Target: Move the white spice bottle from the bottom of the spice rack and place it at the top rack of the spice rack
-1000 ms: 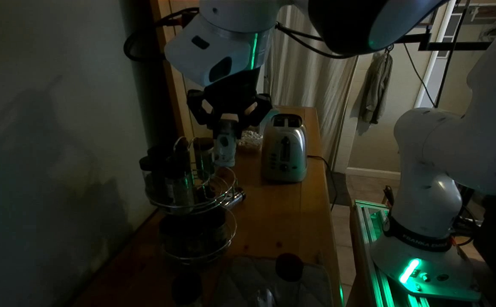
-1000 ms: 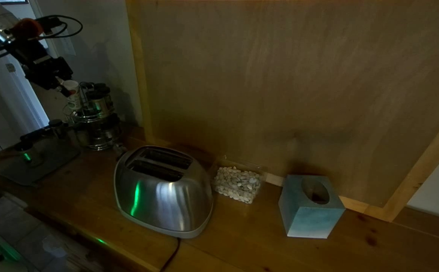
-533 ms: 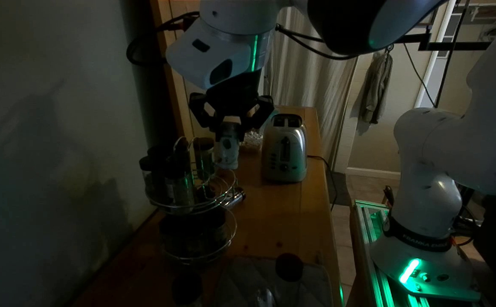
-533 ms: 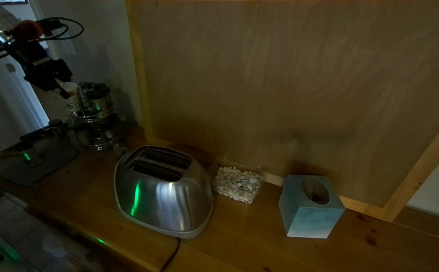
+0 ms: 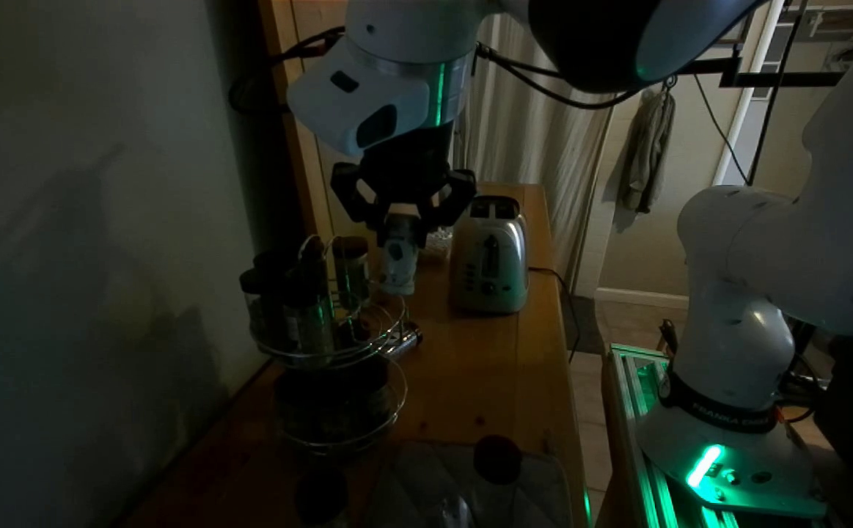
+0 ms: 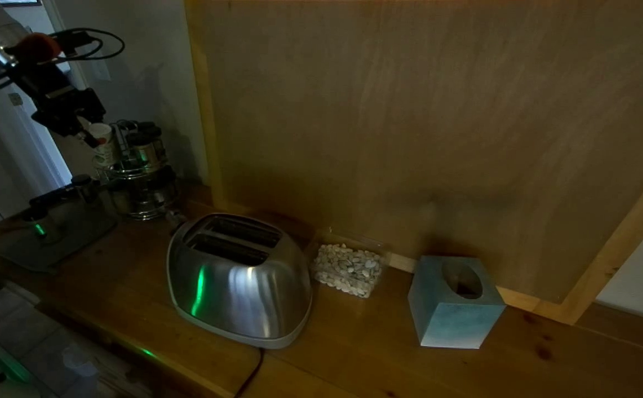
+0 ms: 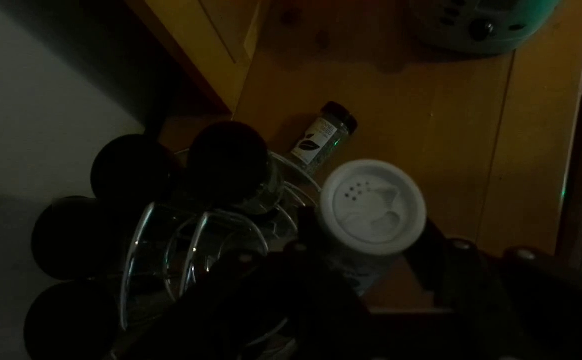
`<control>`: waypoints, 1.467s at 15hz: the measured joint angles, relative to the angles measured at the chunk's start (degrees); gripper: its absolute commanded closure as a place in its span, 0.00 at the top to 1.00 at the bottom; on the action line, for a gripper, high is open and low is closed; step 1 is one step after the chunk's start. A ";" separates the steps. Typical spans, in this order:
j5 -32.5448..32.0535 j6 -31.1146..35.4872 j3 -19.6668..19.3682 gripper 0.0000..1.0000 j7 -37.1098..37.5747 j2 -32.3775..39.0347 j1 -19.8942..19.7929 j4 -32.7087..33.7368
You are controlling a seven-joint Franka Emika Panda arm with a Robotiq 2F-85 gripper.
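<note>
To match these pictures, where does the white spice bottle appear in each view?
In an exterior view: white spice bottle, slightly left of centre.
In an exterior view: white spice bottle, upper left.
Wrist view: white spice bottle, right of centre.
Shared landmark: toaster, cut off in the wrist view.

From here I see the bench (image 6: 354, 359) in dim light; a grey wall (image 5: 103, 220) and wood panel (image 6: 409, 138) line one long side, a pale curtain (image 5: 536, 154) hangs beyond its end, tiled floor (image 5: 635, 319) lies below.
</note>
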 measured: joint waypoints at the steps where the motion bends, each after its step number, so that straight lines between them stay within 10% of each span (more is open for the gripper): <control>1: 0.36 0.00 0.00 0.20 0.58 0.00 0.02 0.00; 22: 1.38 -2.73 0.59 0.20 11.12 0.03 0.05 0.00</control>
